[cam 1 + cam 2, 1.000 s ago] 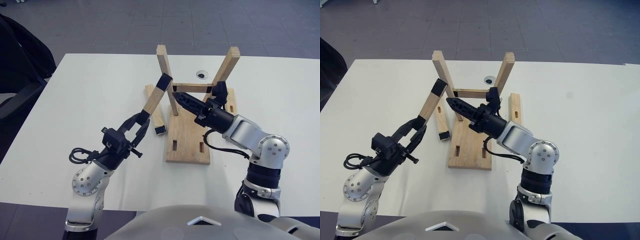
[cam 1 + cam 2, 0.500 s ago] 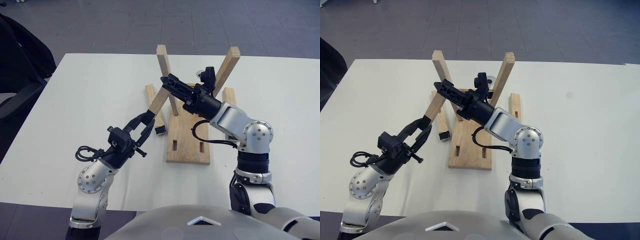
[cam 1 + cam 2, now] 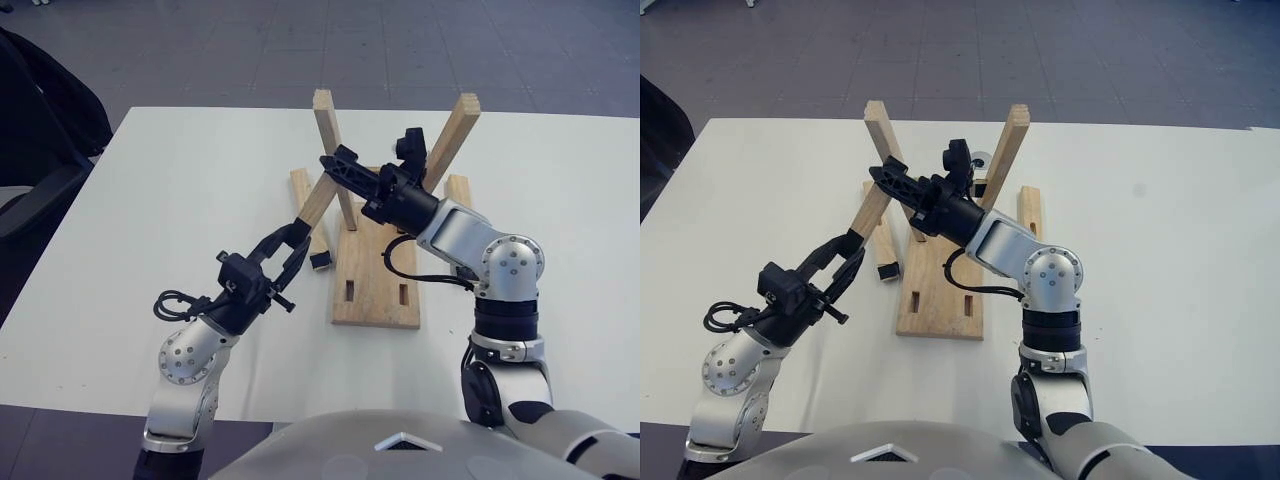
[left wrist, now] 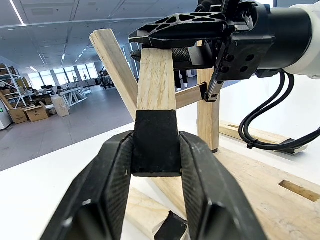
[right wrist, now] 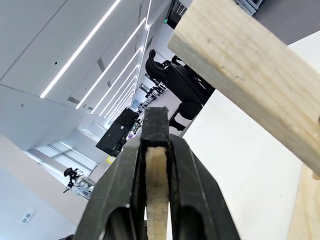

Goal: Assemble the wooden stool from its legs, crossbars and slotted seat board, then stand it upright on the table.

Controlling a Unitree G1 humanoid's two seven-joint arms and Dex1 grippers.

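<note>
Table [image 3: 150, 200]: white, wide, with grey tiled floor [image 3: 250, 50] beyond its far edge.
Left claw [image 3: 292, 238]: nearest, low over the table left of the board; fingers clamped tight on the black-capped lower end of the held crossbar [image 3: 317, 197].
Held crossbar: lifted off the table, tilted up and away from the left claw towards the right claw, one claw at each end.
Seat board [image 3: 375, 290]: flat on the table just right of the left claw, two slots [image 3: 349, 290] showing at its near end.
Right claw [image 3: 338, 165]: above the board's far end, fingers closed on the upper end of the held crossbar.
Loose pieces: one leg [image 3: 299, 186] flat beside the board's left edge, passing under the held crossbar; another piece [image 3: 459, 188] flat beside the right edge.
Upright legs [image 3: 327, 125]: two, standing at the board's far end, splayed apart at the top, joined by a crossbar [image 4: 189, 95], behind the right claw.
</note>
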